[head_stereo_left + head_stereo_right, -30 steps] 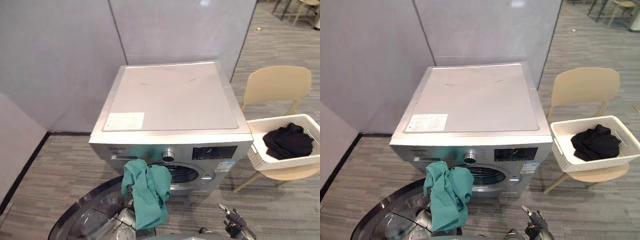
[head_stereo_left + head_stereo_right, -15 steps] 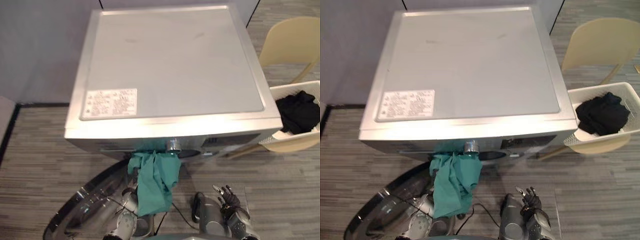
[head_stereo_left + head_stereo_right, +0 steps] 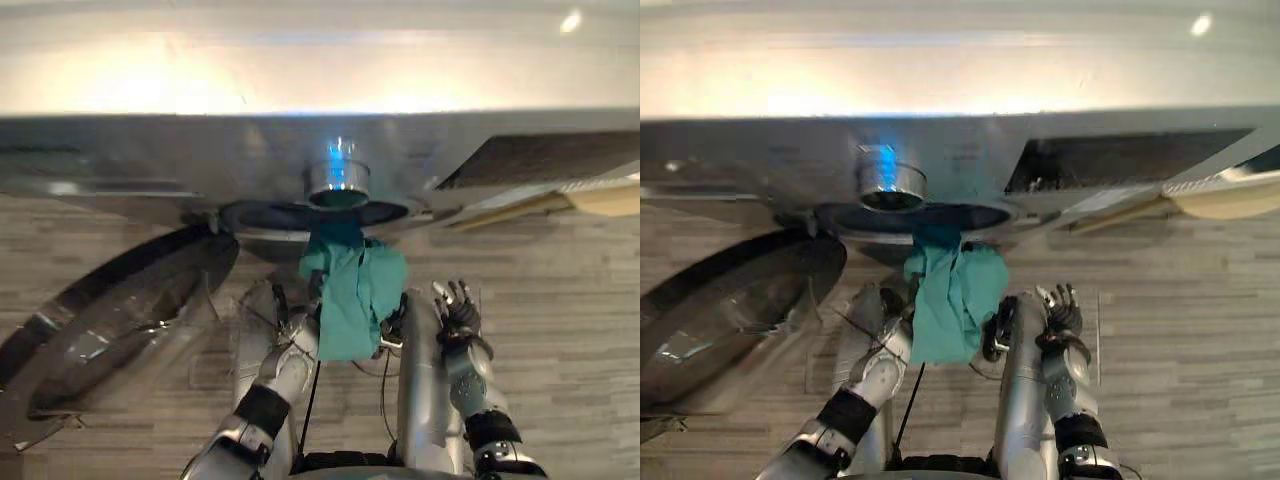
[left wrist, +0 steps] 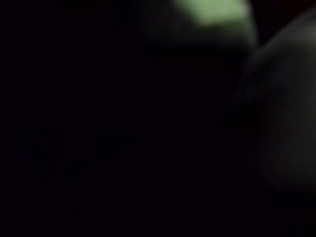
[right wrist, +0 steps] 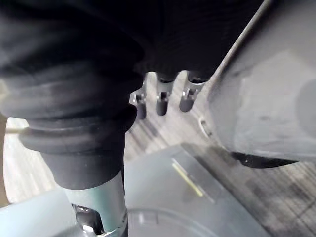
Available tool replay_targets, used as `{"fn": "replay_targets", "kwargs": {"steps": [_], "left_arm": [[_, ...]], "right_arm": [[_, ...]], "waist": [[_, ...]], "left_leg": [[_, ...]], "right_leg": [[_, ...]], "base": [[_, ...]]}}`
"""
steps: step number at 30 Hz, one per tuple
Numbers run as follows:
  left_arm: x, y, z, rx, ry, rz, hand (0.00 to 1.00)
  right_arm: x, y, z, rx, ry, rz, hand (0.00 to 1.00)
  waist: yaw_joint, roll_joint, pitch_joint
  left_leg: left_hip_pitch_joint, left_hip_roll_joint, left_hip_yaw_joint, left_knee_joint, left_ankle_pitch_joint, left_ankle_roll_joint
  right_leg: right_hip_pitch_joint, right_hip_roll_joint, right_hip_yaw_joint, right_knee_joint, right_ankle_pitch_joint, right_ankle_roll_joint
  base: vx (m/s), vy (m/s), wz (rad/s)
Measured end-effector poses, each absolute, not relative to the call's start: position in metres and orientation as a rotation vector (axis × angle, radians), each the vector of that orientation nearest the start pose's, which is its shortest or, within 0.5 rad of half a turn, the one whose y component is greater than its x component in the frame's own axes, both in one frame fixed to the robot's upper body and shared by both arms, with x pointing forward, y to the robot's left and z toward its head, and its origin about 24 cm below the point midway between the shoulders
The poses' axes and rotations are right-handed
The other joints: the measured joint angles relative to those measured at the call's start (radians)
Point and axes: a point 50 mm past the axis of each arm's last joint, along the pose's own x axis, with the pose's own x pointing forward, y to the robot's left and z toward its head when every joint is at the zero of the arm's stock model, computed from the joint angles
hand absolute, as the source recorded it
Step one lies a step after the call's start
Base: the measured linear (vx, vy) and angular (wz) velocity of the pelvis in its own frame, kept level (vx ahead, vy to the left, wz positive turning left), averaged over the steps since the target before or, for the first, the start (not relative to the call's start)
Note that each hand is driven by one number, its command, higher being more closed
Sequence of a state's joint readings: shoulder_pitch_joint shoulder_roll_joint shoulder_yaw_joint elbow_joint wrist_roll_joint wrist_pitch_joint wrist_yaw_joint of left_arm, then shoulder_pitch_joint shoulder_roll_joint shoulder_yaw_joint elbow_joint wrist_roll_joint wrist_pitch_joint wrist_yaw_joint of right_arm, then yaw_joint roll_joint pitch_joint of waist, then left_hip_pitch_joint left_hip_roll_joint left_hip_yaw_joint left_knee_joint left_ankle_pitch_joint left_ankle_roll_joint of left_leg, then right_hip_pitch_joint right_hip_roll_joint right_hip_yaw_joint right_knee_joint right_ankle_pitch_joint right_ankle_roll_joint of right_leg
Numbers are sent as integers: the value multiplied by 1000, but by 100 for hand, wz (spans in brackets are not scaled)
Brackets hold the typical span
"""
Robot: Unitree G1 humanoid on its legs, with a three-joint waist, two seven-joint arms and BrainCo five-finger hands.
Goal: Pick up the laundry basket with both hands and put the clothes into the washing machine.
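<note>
The left arm (image 3: 283,368) rises from the lower left of the eye views, slanting up and right toward the washer (image 3: 180,150). The left hand (image 3: 310,322) lies against the left edge of the green cloth (image 3: 352,292), which covers most of it. This hand grips the cloth, and its own wrist view is dark but for a pale green patch.

The cloth hangs from the left hand, just under the knob (image 3: 337,181). Its top is at the drum opening and the rest drapes down in front of the washer, above the floor (image 3: 560,300).

The right hand (image 3: 456,312) is held up beside the cloth, apart from it, palm toward the washer. Its fingers (image 5: 160,102) are straight and slightly spread, holding nothing. The door (image 3: 110,325) stands swung open on the left.
</note>
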State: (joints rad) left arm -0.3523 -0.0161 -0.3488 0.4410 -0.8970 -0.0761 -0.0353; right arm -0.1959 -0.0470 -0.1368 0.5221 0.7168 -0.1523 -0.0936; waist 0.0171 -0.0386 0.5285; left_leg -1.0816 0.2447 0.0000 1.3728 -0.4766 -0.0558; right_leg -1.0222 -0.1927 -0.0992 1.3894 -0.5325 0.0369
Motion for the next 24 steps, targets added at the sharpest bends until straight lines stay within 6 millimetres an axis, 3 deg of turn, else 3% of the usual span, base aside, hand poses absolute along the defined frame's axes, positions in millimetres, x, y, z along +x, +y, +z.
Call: {"fn": "replay_targets", "kwargs": {"steps": [3,7,10,14,17,20,21,22,23,24], "left_arm": [[323,50,56,-753,144,-299,100],[355,65,89,-770,67,-196,100],[387,99,135,-714,-38,-116,100],[391,116,144,-689,-10,-151,100],[401,124,163,-707,27,-115,100],[408,125,197,-744,-18,-19,100],[409,129,227,-761,-153,0,100],[403,136,279,-744,-347,7,100],[394,140,313,-734,-474,-7,100],[365,147,378,-690,-742,-42,100]], "right_arm": [[286,-193,6,708,59,-330,0],[293,-196,24,716,-18,-321,0],[299,-197,30,742,-32,-332,0],[286,-206,10,752,28,-386,0],[269,-212,-6,795,54,-432,0],[257,-223,-17,802,72,-507,0],[247,-221,-26,808,103,-527,0],[241,-221,-32,807,121,-540,0],[239,-222,-33,808,125,-544,0],[236,-222,-36,816,135,-554,0]], "waist": [[-3,-7,8],[-19,-19,16],[-48,-24,19],[-27,-21,17],[-42,-20,16],[-56,-20,15],[-65,-21,14],[-71,-21,14],[-71,-20,14],[-86,-25,13]], "left_leg": [[-109,24,-7,82,-13,-7],[-206,54,-10,137,-18,-11],[-278,83,-12,170,-23,-12],[-284,118,-2,170,-32,-12],[-295,124,4,141,-34,-12],[-324,131,26,77,-33,-12],[-340,136,25,95,-25,-26],[-331,131,18,163,-25,-17],[-303,129,9,161,-48,2],[-338,125,-10,179,-53,3]], "right_leg": [[-125,19,23,80,-7,-3],[-234,52,43,125,-5,-3],[-313,88,48,134,18,-5],[-336,127,72,104,56,3],[-354,138,74,58,68,-5],[-373,138,72,28,49,-17],[-370,135,75,19,51,-2],[-386,136,64,29,57,-11],[-399,137,57,34,62,-10],[-418,132,46,55,78,-18]], "base": [[-91,-43,-30],[-53,-53,-29],[-5,-50,-36],[-17,-5,-42],[-94,39,-26],[-107,-18,-9],[-27,-12,4],[-10,4,-14],[35,58,-35],[40,43,-19]]}}
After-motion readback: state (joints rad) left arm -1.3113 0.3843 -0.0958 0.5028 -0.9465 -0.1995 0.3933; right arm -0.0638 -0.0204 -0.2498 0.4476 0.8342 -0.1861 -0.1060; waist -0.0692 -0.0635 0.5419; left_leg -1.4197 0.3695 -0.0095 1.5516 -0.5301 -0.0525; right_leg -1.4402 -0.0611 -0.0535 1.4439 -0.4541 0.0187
